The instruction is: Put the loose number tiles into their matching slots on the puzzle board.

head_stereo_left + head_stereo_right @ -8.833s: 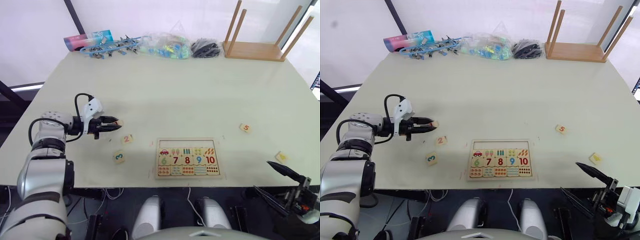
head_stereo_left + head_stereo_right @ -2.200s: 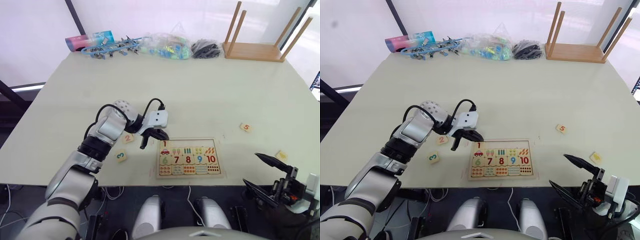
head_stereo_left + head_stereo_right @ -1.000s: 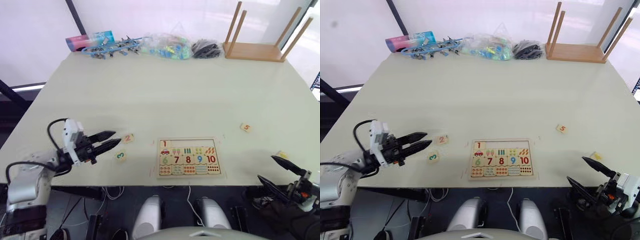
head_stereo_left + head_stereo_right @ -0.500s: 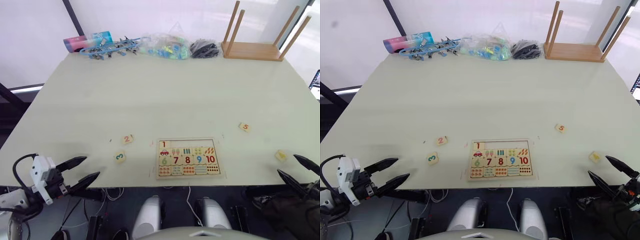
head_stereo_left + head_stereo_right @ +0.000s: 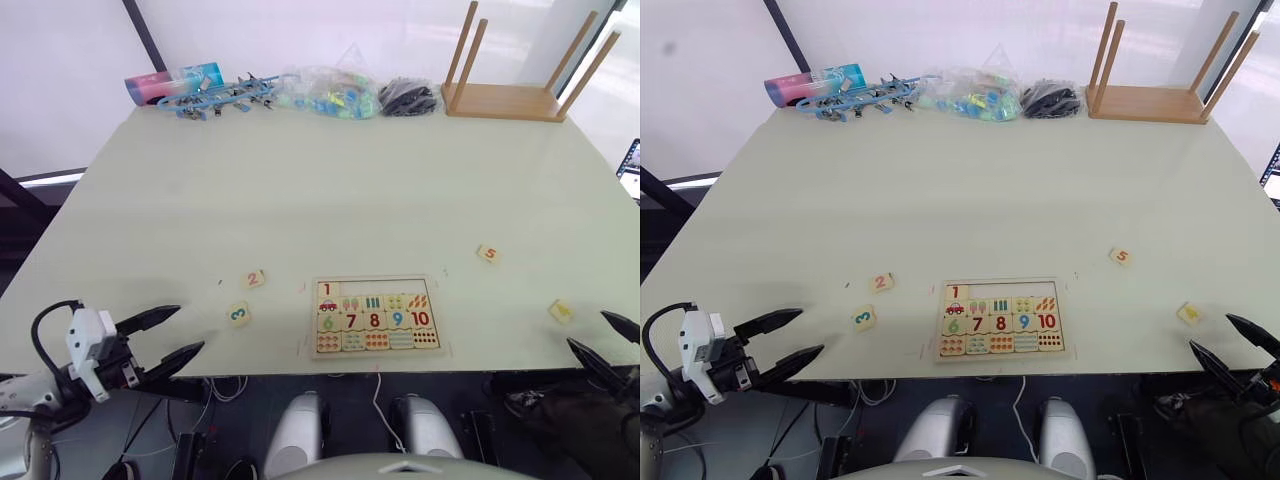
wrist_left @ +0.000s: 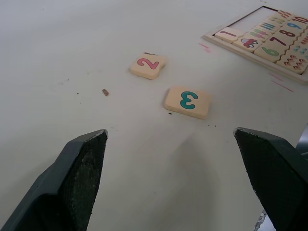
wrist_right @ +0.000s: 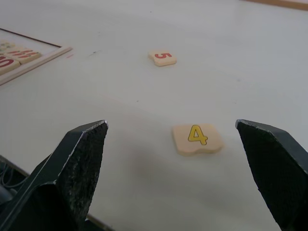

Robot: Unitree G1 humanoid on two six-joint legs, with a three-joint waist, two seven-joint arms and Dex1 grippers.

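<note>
Jaws of both grippers, left (image 5: pixel 165 335) and right (image 5: pixel 607 341), apart and empty. Green 3 (image 6: pixel 187 101) dead ahead of left, yellow 4 (image 7: pixel 197 138) ahead of right. Tile 1 (image 5: pixel 327 290) sits in puzzle board (image 5: pixel 377 347); four slots open. Next: close on 3.

This looks like a robotics test room or lab rather than a home: a large plain pale bench (image 5: pixel 330 190) stands before bare white panel walls with dark frame bars, and cables hang loose under its near edge. Along the far edge lie props: a pink-and-blue tube (image 5: pixel 172 82), a row of blue clips (image 5: pixel 215 97), a clear bag of coloured pieces (image 5: pixel 325 92), a bundle of black cord (image 5: pixel 408 97) and an upturned wooden stool (image 5: pixel 515 75). A child's wooden number puzzle board (image 5: pixel 375 316) and scattered number tiles lie on the otherwise bare bench like a staged exercise.
</note>
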